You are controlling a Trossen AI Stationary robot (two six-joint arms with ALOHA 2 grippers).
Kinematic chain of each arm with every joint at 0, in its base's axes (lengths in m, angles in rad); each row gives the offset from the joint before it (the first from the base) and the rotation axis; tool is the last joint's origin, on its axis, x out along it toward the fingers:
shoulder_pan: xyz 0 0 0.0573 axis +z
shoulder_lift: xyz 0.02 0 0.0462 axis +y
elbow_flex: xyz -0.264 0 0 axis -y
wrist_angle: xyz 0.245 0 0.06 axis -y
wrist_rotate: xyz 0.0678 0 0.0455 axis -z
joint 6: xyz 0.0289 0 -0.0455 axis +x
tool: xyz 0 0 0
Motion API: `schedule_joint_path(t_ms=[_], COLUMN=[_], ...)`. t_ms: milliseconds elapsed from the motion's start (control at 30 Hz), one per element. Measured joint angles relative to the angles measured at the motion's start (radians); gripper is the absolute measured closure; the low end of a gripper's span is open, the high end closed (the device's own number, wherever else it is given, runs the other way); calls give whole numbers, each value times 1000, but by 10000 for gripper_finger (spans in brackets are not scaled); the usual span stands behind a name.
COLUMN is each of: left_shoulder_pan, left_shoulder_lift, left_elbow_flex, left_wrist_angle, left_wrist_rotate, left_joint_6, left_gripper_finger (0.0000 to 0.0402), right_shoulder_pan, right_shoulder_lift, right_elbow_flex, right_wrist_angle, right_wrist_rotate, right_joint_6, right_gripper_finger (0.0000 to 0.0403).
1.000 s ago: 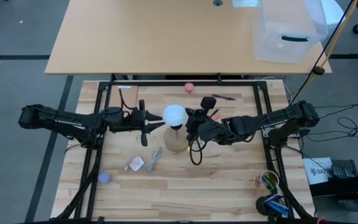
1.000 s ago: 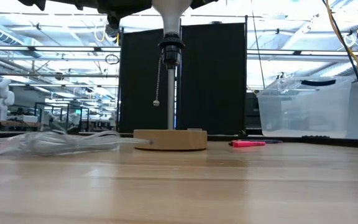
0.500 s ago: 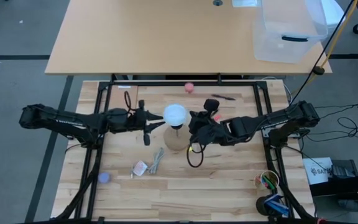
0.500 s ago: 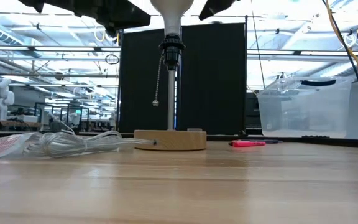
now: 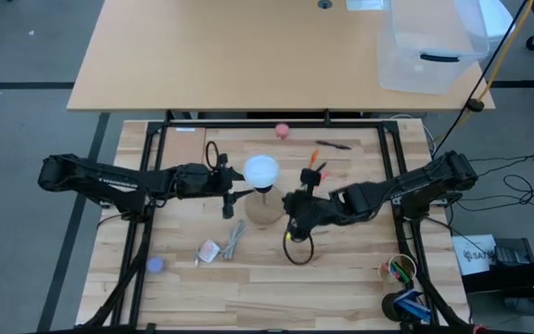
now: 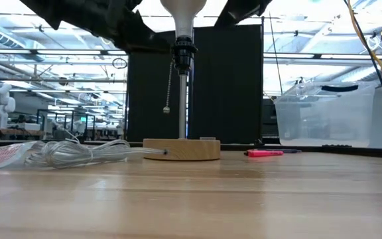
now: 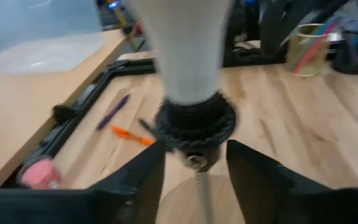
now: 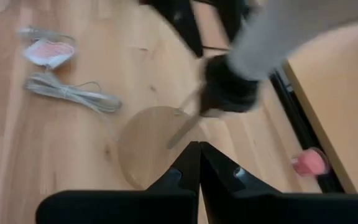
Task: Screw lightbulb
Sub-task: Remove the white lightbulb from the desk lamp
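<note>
The white lightbulb stands upright with its base in the black socket. The socket tops a thin post on the round wooden disc, and a pull chain hangs from it. My left gripper is open at socket height on the lamp's left. Its fingers stand short of the socket, one to each side, apart from it. My right gripper is shut. It hangs near the disc's right, near side, pointing down at the disc, with nothing between its fingers.
A white cord bundle with its plug lies left of the disc, toward the near edge. A pink ball, pens and an orange marker lie behind the lamp. A pen cup stands near right. A black frame rail borders the board.
My left gripper has moved right toward the lamp and sunk to socket height. My right gripper has drawn away from the bulb toward the near edge, dropped and rolled. The cord bundle has shifted slightly.
</note>
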Motion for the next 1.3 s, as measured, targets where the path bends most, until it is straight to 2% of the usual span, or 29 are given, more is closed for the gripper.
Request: schedule_joint_path(t_ms=[100, 300, 467, 600, 700, 833, 933, 1133, 1300], left_shoulder_pan=[1, 12, 44, 65, 72, 71, 72, 72, 72], left_shoulder_lift=[0, 0, 6, 22, 45, 90, 119, 151, 164], left_elbow_flex=[0, 0, 0, 0, -2, -1, -1, -1, 0], left_wrist_angle=[21, 46, 92, 91, 94, 148, 201, 251, 263], left_wrist_rotate=[59, 80, 127, 132, 173, 183, 182, 193, 193], left_joint_6=[17, 36, 28, 6, -10, -14, -17, -14, -19], left_gripper_finger=[189, 164, 163, 163, 163, 163, 163, 163, 163], right_shoulder_pan=[43, 91, 98, 98, 99, 96, 85, 59, 34], right_shoulder_lift=[1, 1, 1, 1, 1, 1, 0, 0, 0], right_elbow_flex=[-77, -232, -372, -465, -493, -498, -497, -497, -497], right_wrist_angle=[156, 378, 743, 1045, 1203, 1315, 1329, 1330, 1322], right_wrist_rotate=[13, 211, 232, 236, 232, 231, 229, 228, 230], right_joint_6=[-37, -17, -49, -158, -255, -372, -401, -360, -290], right_gripper_finger=[403, 403, 403, 403, 403, 403, 403, 398, 362])
